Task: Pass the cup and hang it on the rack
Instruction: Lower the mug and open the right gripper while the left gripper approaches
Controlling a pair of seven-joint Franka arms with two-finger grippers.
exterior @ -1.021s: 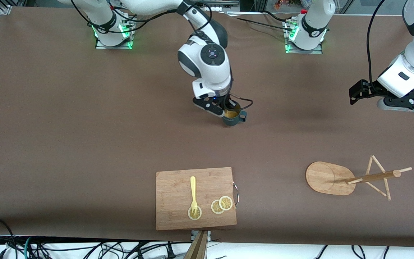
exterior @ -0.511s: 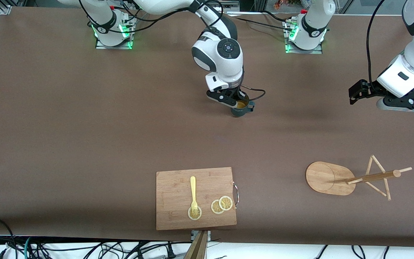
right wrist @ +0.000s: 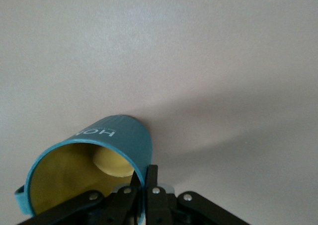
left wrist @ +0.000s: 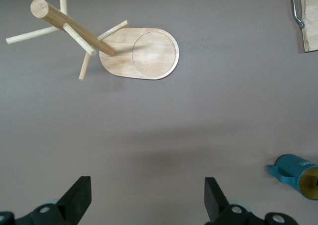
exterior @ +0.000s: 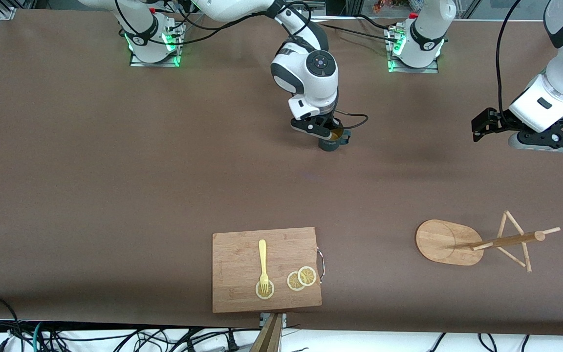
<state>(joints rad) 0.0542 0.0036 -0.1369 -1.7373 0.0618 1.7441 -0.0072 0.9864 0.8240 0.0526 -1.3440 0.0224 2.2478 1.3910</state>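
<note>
Brown matte cloth covers the table point(exterior: 115, 171). Right gripper point(exterior: 329, 131) pinches the teal cup's point(exterior: 333, 142) rim over mid-table, between the arm bases. Left gripper point(left wrist: 144, 202) hangs spread wide, holding nothing, above the left arm's end. The bamboo rack point(exterior: 477, 242) stands beside the cutting board point(exterior: 267, 269).

Smooth pale wooden rack point(exterior: 450, 242); matt brown tabletop point(exterior: 115, 171)

right claw point(exterior: 331, 132) gripping cup point(exterior: 333, 142), rack point(exterior: 477, 243) apart
</note>
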